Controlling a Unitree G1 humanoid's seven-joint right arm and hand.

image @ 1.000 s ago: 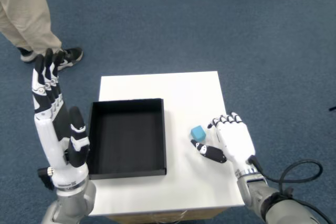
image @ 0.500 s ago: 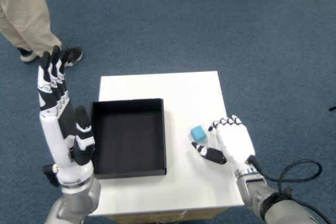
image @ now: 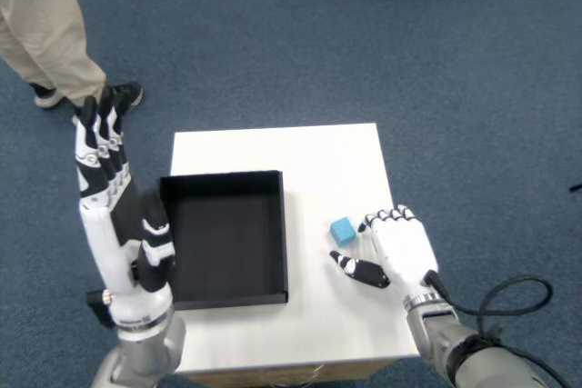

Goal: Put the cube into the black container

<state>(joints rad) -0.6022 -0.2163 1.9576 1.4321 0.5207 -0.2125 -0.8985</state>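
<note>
White square worktop [image: 300, 147] standing on blue carpeted floor [image: 455, 61]. Lying directly on it: a shallow, open black container [image: 225, 236] occupying the left half, and a small blue cube [image: 343, 231] to the right of the container, apart from its wall. The far portion of the worktop is bare.
</note>
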